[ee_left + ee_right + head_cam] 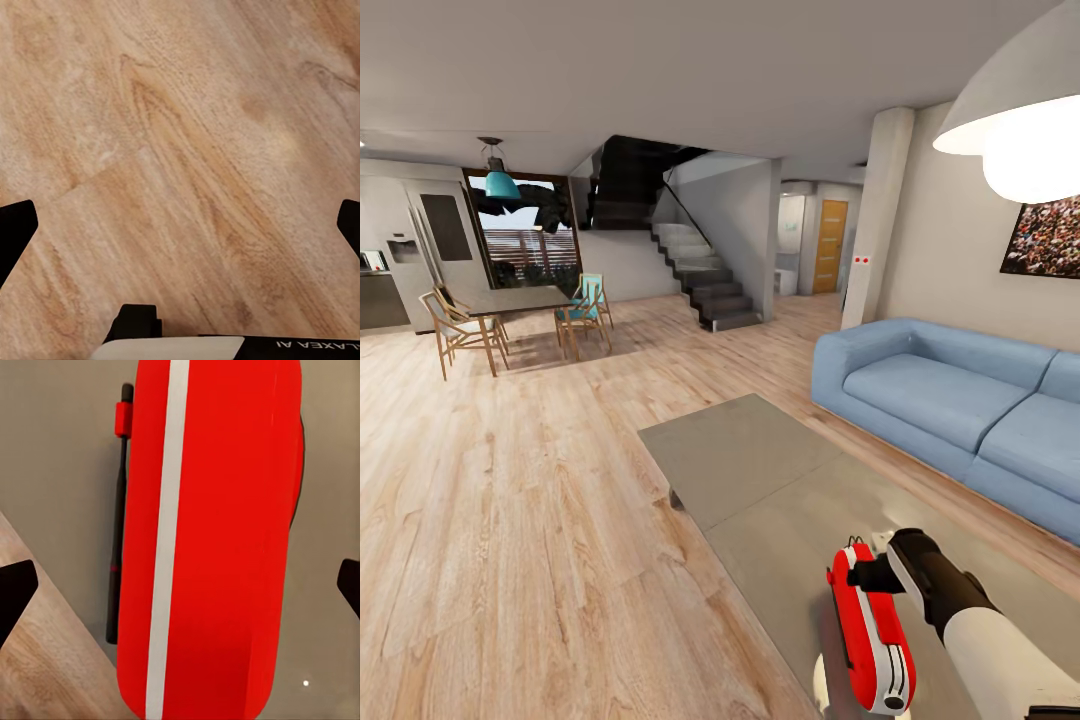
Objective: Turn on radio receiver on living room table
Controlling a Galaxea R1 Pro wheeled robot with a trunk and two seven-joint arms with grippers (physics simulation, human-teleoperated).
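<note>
The radio receiver [872,632], a red box with a white band, stands on the grey coffee table [740,460] close to its floor-side edge. My right gripper [872,576] hangs just over the radio's top, its black fingers spread. In the right wrist view the radio receiver [214,540] lies straight below the open right gripper [180,585], with a thin black rod [118,517] running along its side; the dial and grille are hidden. The left gripper [180,225] is open over bare wood floor [180,135].
A blue sofa [940,390] runs along the table's right side under a white pendant lamp [1020,120]. Light plank floor [510,500] spreads to the left. Far back stand a dining table with chairs [510,300], a staircase [700,270] and a pillar [875,220].
</note>
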